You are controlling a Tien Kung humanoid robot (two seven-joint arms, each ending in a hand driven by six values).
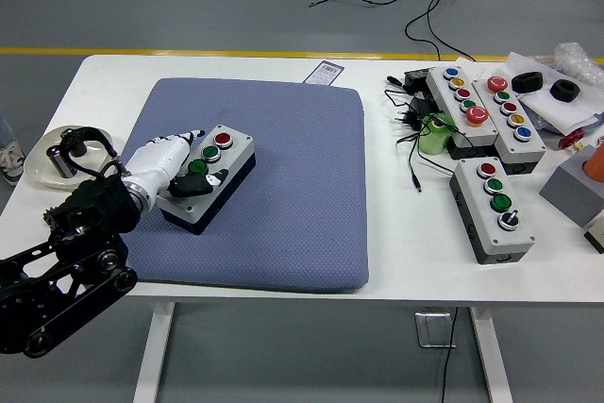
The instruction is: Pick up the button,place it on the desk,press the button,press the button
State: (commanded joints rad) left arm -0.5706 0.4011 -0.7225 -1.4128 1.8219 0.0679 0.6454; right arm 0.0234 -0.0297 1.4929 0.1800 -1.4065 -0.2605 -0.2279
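A grey button box (229,159) with a black base lies slantwise on the blue mat (283,205), left of the mat's middle. Its red button (223,139) and two green buttons (197,167) show. My left hand (187,161), white with a black thumb, rests over the box's near left end. The extended fingers (181,142) lie along the box's left edge. The thumb (203,182) crosses the top over the nearest button and hides it. The hand grasps nothing. No right arm is in view.
More button boxes stand at the right: a three-button one (493,207) near the front, two long ones (461,101) (514,118) behind. Black cables (411,115) and a green object (434,135) lie between them and the mat. A white dish (40,156) sits at the table's left edge.
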